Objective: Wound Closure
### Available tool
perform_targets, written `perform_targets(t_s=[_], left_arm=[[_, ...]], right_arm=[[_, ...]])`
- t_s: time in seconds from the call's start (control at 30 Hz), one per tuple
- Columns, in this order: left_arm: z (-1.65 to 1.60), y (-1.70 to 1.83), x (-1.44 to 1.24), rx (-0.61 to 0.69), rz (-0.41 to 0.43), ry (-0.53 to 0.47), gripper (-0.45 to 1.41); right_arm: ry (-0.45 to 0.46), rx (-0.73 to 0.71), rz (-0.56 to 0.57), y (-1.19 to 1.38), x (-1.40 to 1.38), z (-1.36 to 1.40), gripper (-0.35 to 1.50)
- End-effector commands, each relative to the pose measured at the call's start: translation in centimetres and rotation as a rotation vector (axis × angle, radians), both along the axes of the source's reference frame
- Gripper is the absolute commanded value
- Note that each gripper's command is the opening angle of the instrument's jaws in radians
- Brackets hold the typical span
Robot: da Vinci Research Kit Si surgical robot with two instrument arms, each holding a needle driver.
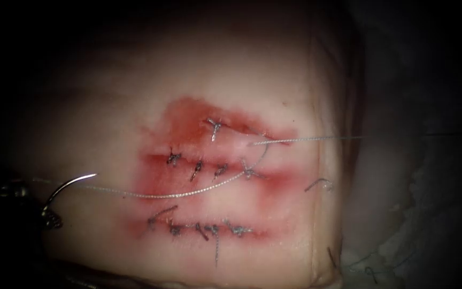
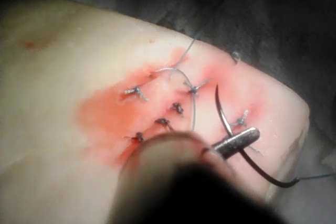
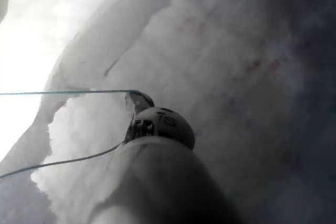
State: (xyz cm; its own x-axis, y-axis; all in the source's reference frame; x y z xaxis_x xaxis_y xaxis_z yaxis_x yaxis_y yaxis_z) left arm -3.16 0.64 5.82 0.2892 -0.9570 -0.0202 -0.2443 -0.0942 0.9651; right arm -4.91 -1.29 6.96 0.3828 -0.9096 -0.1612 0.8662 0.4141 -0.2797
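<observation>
The tissue carries three red-stained cuts closed with dark stitches, the middle cut among them. My left tool sits at the far left of the endoscope view, left of the cuts. Its jaws are shut on the curved needle near mid-curve. The needle is free of the tissue, tip pointing right. Thread runs from the left across the tissue and over the middle cut to the right part of the top cut, through the tissue there, then off to the right. My right tool is shut on that taut thread.
Red fluid stains the tissue around the cuts. A short cut end of thread lies near the tissue's right edge, beyond which it drops to dark cloth. The bottom cut has upstanding thread tails.
</observation>
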Motion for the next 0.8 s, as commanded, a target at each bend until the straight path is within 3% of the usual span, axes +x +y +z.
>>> perform_targets(t_s=[0.03,0.23,0.3,0.33,0.37,0.4,0.43,0.53,0.57,0.63,0.67,0.7,0.73,0.8], left_arm=[[0.05,0.04,-0.07,0.000,-0.001,-0.001,-0.45],[0.06,0.04,-0.06,-0.002,0.001,0.001,-0.45],[0.05,0.04,-0.07,-0.002,0.001,0.001,-0.45],[0.05,0.04,-0.07,-0.002,0.001,0.001,-0.45],[0.05,0.04,-0.07,-0.002,0.001,0.001,-0.45],[0.05,0.04,-0.07,-0.002,0.001,0.001,-0.45],[0.05,0.04,-0.07,-0.002,0.001,0.001,-0.45],[0.05,0.04,-0.07,-0.002,0.001,0.001,-0.45],[0.05,0.04,-0.07,-0.002,0.001,0.001,-0.45],[0.05,0.04,-0.07,-0.002,0.001,0.001,-0.45],[0.05,0.04,-0.07,-0.002,0.001,0.001,-0.45],[0.05,0.04,-0.07,-0.002,0.001,0.001,-0.45],[0.05,0.04,-0.07,-0.002,0.001,0.001,-0.45],[0.05,0.03,-0.07,-0.002,0.001,0.001,-0.45]], right_arm=[[-0.023,0.003,-0.014,-0.10,-0.10,0.10,-0.35],[-0.113,0.005,-0.083,-0.14,-0.42,0.20,-0.35],[-0.115,-0.019,-0.171,-0.13,-0.38,0.18,-0.35],[-0.107,-0.052,-0.224,-0.10,-0.32,0.14,-0.28],[-0.094,-0.103,-0.294,-0.06,-0.21,0.07,0.17],[-0.073,-0.134,-0.329,-0.01,-0.11,-0.01,0.42],[-0.044,-0.154,-0.341,0.04,0.01,-0.11,0.52],[0.053,-0.236,-0.354,0.21,0.46,-0.49,0.52],[0.123,-0.331,-0.349,0.33,0.85,-0.76,0.52],[0.220,-0.414,-0.234,0.42,1.26,-1.03,0.54],[0.370,-0.479,-0.114,0.48,1.64,-1.26,0.59],[0.477,-0.514,-0.103,0.50,1.89,-1.40,0.71],[0.477,-0.514,-0.103,0.50,1.89,-1.40,0.71],[0.782,-0.575,-0.169,0.52,2.68,-1.90,1.21]])
